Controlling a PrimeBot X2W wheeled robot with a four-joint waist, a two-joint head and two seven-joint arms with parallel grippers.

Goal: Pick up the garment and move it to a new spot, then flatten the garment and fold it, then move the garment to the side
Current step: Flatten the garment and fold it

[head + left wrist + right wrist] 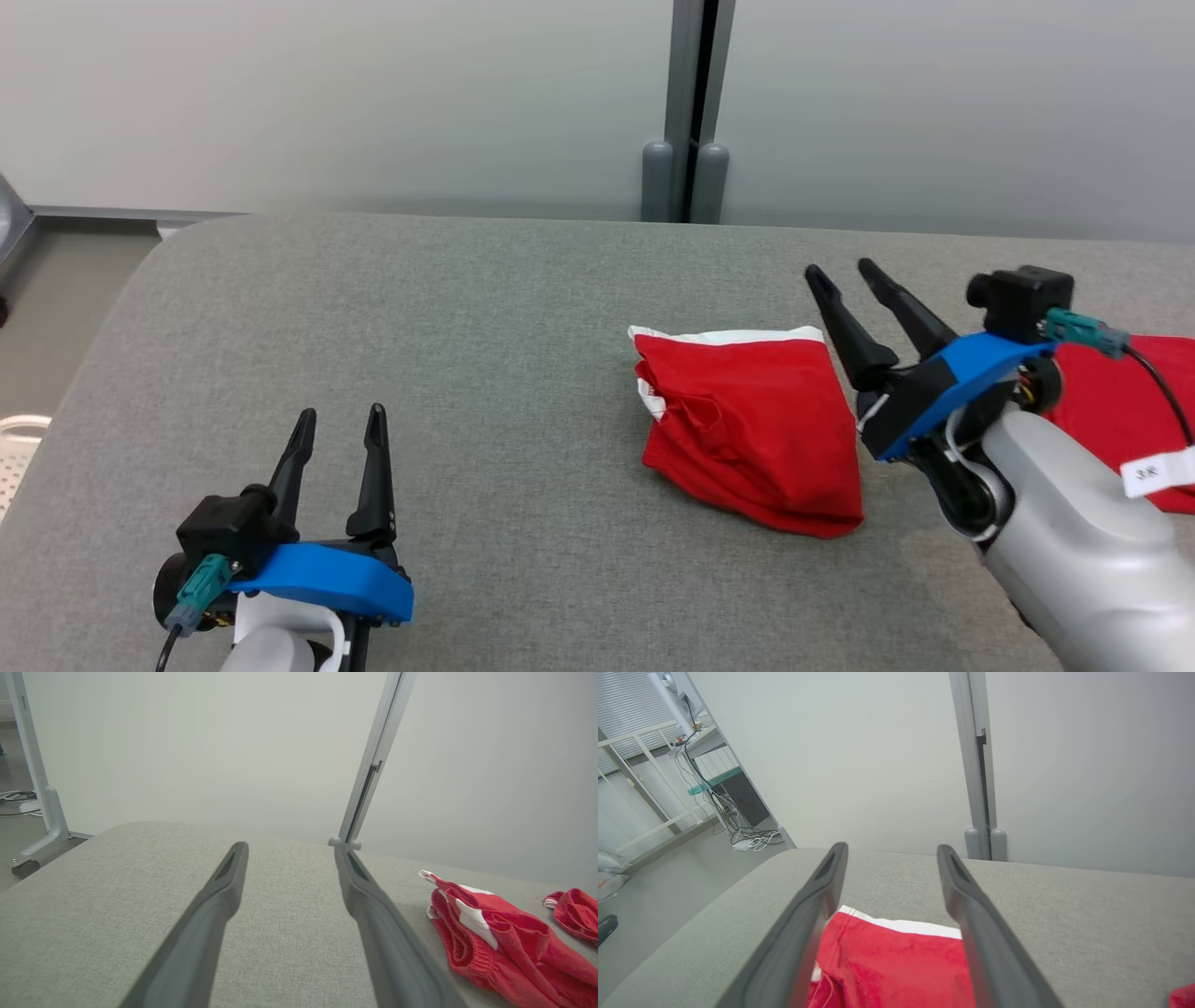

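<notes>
The red garment [752, 429] lay on the grey bench [420, 373], right of its middle and about halfway between the near and far edges. It was doubled into a compact, somewhat lumpy bundle, with a white band along its far side and a gathered waistband showing at its left end. The right gripper [843, 271] hung just beside the bundle's right far corner with its fingers spread wide and nothing between them; the right wrist view looked down past them onto the red cloth and its white band. The left gripper [342, 415] sat well apart, near the bench's near left corner, also wide and empty, over bare upholstery. A second red garment [1120, 401] lay by the right edge, partly under the right forearm. Judging by the bundle's shape, the moving, flattening and folding looked done, though the fold was loose rather than crisp. What seemed left was carrying it aside, unless this spot already served as that place, which the pictures could not settle.
</notes>
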